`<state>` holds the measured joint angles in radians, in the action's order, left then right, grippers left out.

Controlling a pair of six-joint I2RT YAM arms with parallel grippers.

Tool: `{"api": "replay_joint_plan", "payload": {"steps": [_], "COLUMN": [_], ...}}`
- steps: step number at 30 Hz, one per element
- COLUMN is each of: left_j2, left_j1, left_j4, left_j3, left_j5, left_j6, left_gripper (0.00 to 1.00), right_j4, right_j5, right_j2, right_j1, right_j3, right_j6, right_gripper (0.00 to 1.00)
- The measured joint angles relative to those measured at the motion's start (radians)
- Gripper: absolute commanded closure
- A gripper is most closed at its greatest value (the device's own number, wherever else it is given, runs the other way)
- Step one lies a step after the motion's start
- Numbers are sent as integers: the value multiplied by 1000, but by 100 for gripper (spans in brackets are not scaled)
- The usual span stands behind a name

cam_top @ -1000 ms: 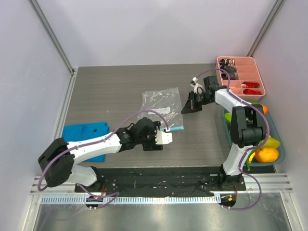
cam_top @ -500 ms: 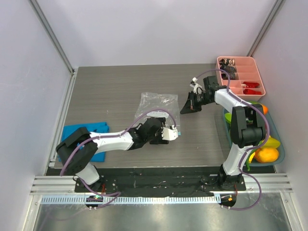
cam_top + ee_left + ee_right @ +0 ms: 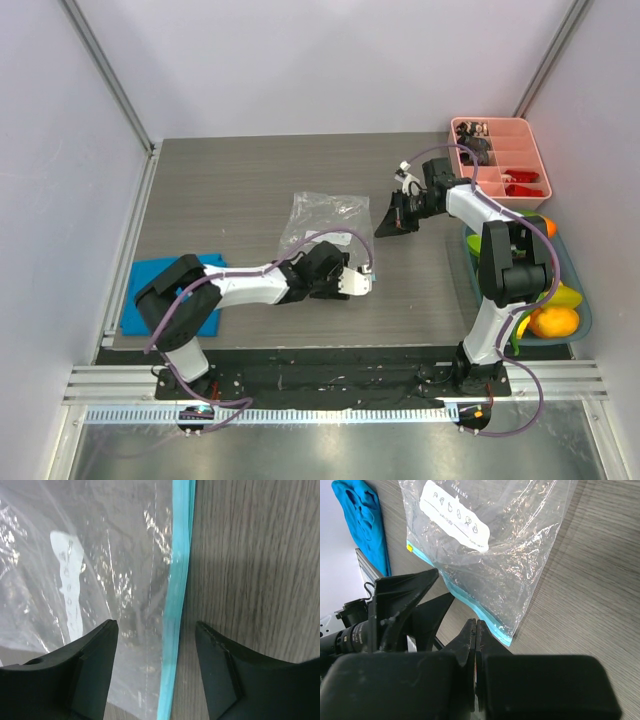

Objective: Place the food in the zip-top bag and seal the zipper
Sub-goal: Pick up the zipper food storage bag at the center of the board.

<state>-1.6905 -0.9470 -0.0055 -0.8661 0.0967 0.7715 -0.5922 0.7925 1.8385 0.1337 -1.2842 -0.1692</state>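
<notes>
- The left fingers (image 3: 95, 665) are spread wide and hold nothing. They straddle the zipper (image 3: 179, 580), one finger over the clear film and the other over bare table (image 3: 260, 555).
- The zip-top bag (image 3: 322, 215) lies crumpled mid-table with its teal mouth strip toward the arms' bases. Nothing shows inside it. The food (image 3: 553, 320) sits in a bin (image 3: 588, 318) at the right edge, well apart from the bag.
- The step in hand looks like taking hold of the mouth edge. It would go best if the fingers came down squarely and closed on the stiff strip rather than the slippery film. Catching only one lip would let the mouth be pulled open. Whether the strip is pressed shut cannot be told.
- The right fingers (image 3: 465, 647) are pressed together with nothing between them, near the bag's right side.
- Open table lies to the left of and beyond the bag. The blue cloth (image 3: 165, 275) and the pink tray (image 3: 540, 150) are both well clear.
- The tight spot is around the bag, where the two arms are close and the left arm's cable (image 3: 330, 234) loops over the film. Any lift should probably be slow.
</notes>
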Motion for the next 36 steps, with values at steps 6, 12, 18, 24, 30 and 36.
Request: {"api": "replay_joint_plan", "payload": {"steps": [6, 12, 18, 24, 30, 36], "left_j2": [-98, -154, -156, -158, -158, -130], "left_j1": [19, 69, 102, 157, 262, 280], "left_j4": [-64, -251, -472, -616, -684, -706], "left_j3": [-105, -252, -433, -676, -788, -780], "left_j5": [-13, -105, -202, -275, -293, -313], "left_j6": [10, -60, -245, -552, -892, -1117], "left_gripper": [94, 100, 100, 100, 100, 100], "right_j4": [-5, -23, -35, -42, -63, 56], "right_j5": [8, 19, 16, 13, 46, 128], "right_j2": [0, 0, -7, -90, -235, -352], "right_j1": [0, -18, -89, -188, -213, -192], "right_j3": [0, -18, -119, -172, -138, 38], "right_j6": [2, 11, 18, 24, 26, -123], "right_gripper": [99, 93, 57, 44, 39, 21]}}
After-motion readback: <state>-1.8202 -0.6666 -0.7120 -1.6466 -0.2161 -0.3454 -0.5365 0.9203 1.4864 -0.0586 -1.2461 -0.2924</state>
